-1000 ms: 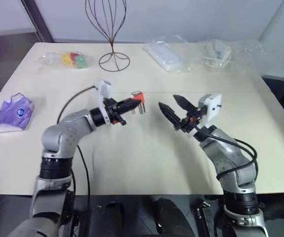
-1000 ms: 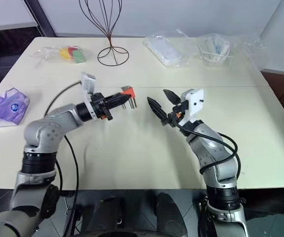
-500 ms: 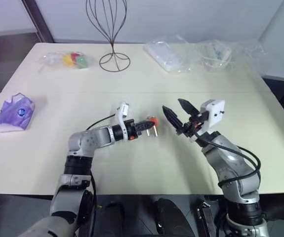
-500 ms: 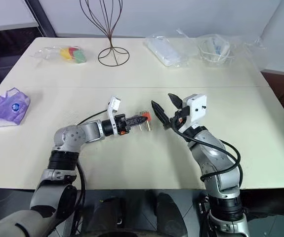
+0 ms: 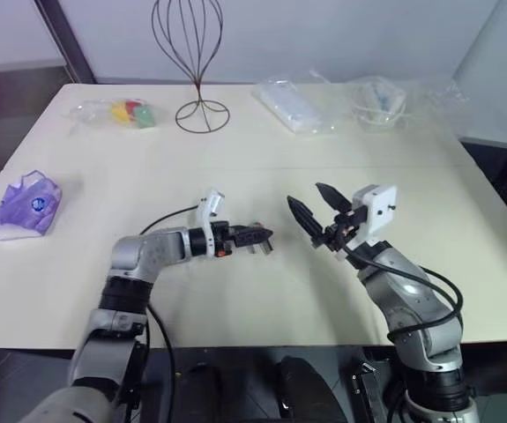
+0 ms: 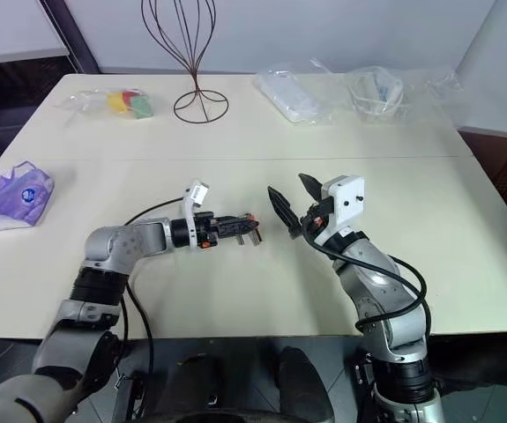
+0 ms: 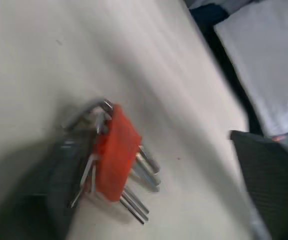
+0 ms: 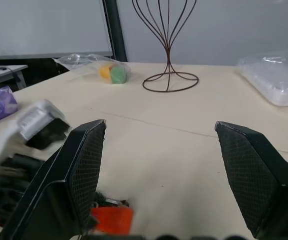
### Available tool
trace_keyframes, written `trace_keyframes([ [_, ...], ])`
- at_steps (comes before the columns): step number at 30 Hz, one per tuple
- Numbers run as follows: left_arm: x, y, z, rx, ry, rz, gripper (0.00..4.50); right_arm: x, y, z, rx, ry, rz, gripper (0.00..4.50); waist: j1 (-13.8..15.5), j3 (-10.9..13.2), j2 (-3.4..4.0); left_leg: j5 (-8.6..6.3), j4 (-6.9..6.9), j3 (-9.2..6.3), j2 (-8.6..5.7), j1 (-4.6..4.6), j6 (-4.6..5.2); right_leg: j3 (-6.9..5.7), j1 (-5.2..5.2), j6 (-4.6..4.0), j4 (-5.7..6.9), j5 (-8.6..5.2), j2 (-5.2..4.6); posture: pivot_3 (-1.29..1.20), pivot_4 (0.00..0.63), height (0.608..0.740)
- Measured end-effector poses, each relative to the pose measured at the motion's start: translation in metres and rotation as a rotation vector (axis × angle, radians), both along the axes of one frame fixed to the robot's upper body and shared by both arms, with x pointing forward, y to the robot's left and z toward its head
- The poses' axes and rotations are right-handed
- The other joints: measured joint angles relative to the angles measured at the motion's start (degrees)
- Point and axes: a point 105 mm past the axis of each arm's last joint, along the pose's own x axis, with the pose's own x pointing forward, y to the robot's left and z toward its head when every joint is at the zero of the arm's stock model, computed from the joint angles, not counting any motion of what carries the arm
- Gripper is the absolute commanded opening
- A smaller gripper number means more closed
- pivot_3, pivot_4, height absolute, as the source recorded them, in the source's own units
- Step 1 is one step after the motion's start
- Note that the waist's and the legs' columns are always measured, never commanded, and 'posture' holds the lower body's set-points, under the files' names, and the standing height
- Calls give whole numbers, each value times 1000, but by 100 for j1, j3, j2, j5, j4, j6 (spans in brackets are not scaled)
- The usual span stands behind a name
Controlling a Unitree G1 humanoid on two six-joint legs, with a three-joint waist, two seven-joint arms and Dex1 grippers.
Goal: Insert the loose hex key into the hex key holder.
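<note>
The orange-red hex key holder point(image 7: 114, 152) lies low at the table surface, with several grey keys sticking out of both sides. I cannot pick out the loose hex key among them. My left gripper point(image 5: 249, 236) is right at the holder point(image 5: 261, 238), pointing toward the right arm. My right gripper point(image 5: 307, 196) hovers a short way to the right of the holder and above the table. It is open with nothing between its fingers point(image 8: 78, 170). The holder point(image 8: 112, 219) shows below them in the right wrist view.
A wire stand point(image 5: 202, 115) rises at the back middle of the cream table point(image 5: 262, 300). A bag of coloured pieces point(image 5: 123, 110) is at the back left, clear plastic packs point(image 5: 287, 95) at the back right, and a purple tissue pack point(image 5: 19, 204) at the left edge.
My left arm has sunk toward the table, carrying the holder down from mid-air to the surface. The right gripper has stayed about where it was, still open.
</note>
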Motion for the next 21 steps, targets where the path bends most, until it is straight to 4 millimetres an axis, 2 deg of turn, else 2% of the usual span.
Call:
trace_keyframes([
  [6,3,44,-2,249,-246,89,4457,-5,-6,-24,-189,114,82,3639,42,0,0,0,1,0,0,-12,0,0,-6,1,-4,-1,-6,0,150,740],
  [10,-4,59,-1,326,-330,82,4457,-13,-11,-42,-375,189,172,3639,61,4,-5,0,5,-5,-1,-25,0,-5,-8,1,-16,-1,-7,0,150,740],
  [13,-12,66,16,385,-443,36,4457,-17,-22,-48,-499,221,203,3639,65,6,-8,0,4,-5,0,-29,1,-6,-7,1,-26,-1,-7,0,150,740],
  [17,-27,74,43,406,-564,-24,4457,-18,-38,-44,-649,229,233,3639,58,8,-8,-2,3,-4,2,-32,4,-8,-5,1,-40,-1,-8,0,150,740],
  [21,-40,77,58,419,-614,-59,4457,-23,-43,-42,-698,243,274,3639,49,8,-8,-6,2,-2,5,-32,11,-7,-1,1,-50,-1,-7,0,150,740],
])
